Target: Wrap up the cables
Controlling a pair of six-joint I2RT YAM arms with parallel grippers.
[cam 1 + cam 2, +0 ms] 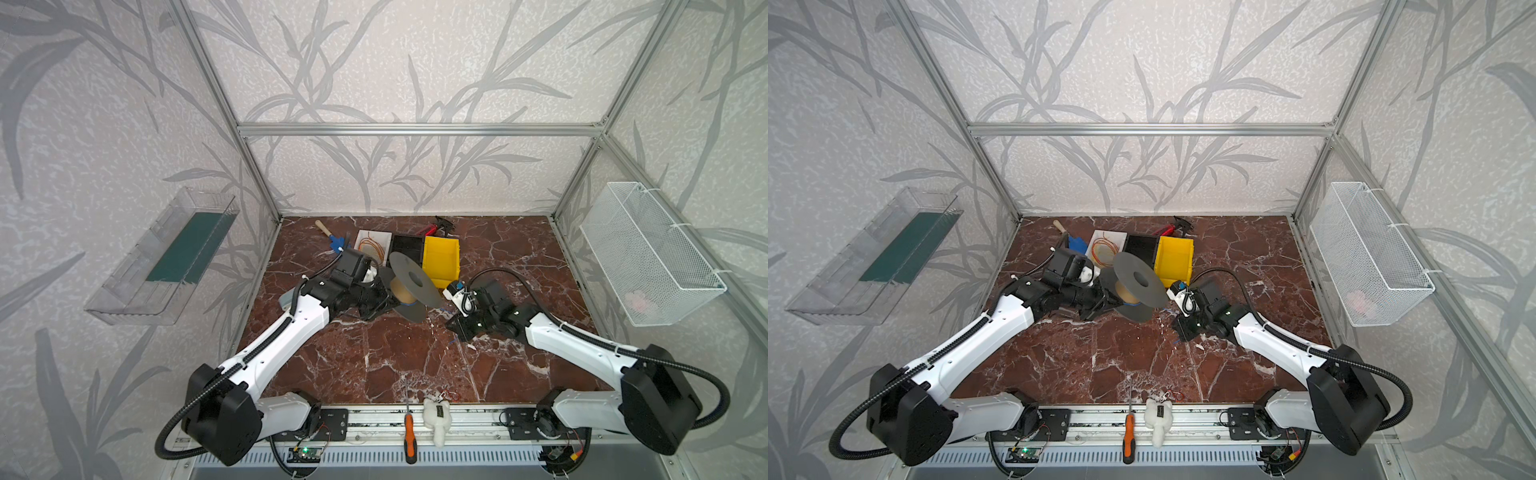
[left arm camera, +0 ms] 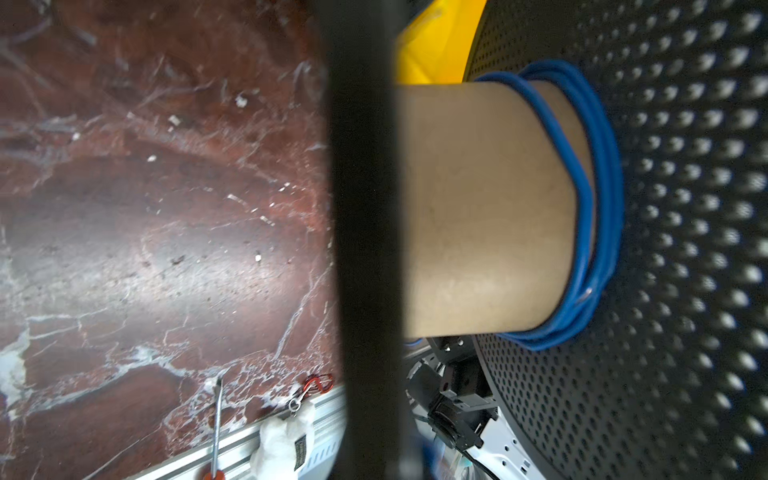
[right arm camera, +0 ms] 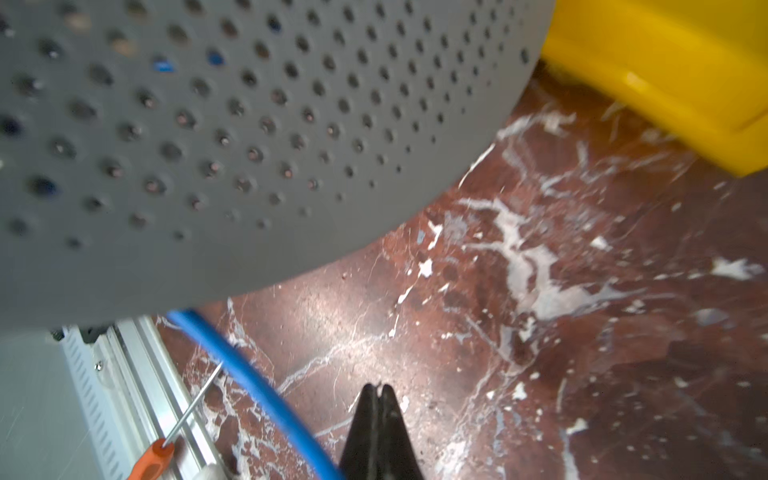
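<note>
L end effector [image 1: 386, 300] is clamping the grey spool [image 1: 415, 278] by its flange, prob. to steady it, w/ the cables [image 2: 598, 199] coiling round its cardboard core [image 2: 486, 208], while R end effector [image 3: 376, 390], jaws together, is hovering beside their loose tail [image 3: 249, 374].

Thin blue cable [image 2: 602, 174], loosely coiled around spool [image 2: 478, 208]

We are looking into a robotics lab cell: an aluminium frame [image 1: 415, 129] boxed with leaf-print panels [image 1: 374, 62] over a marble-look tabletop [image 1: 395, 353]. A left arm [image 1: 286, 336] and a right arm [image 1: 582, 340] are bolted to a front rail [image 1: 374, 419] — beside it sits a bare circuit board [image 1: 305, 454] with a green light lit.
</note>
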